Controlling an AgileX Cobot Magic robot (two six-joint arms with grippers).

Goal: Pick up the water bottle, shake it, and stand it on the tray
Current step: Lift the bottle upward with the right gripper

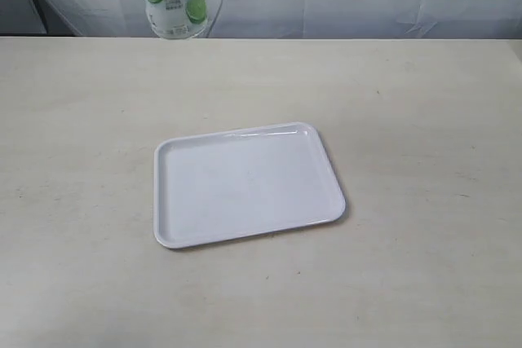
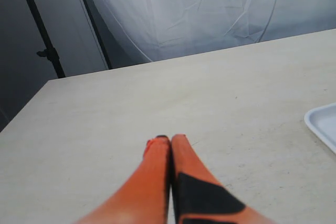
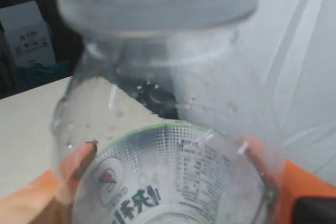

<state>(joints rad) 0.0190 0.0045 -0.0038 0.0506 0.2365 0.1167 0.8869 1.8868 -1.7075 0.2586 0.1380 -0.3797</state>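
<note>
The water bottle (image 1: 173,2) hangs high above the table's far edge, well apart from the tray (image 1: 159,201), with the right gripper (image 3: 168,182) clamped around its labelled body. A good shake, I judge, needs short firm strokes with a tight grip, then a level descent over the tray's middle. Only the right wrist view shows the orange fingers (image 3: 76,163) pressing the bottle's sides, and only the left wrist view shows the left gripper (image 2: 169,142), pressed together and empty.
</note>
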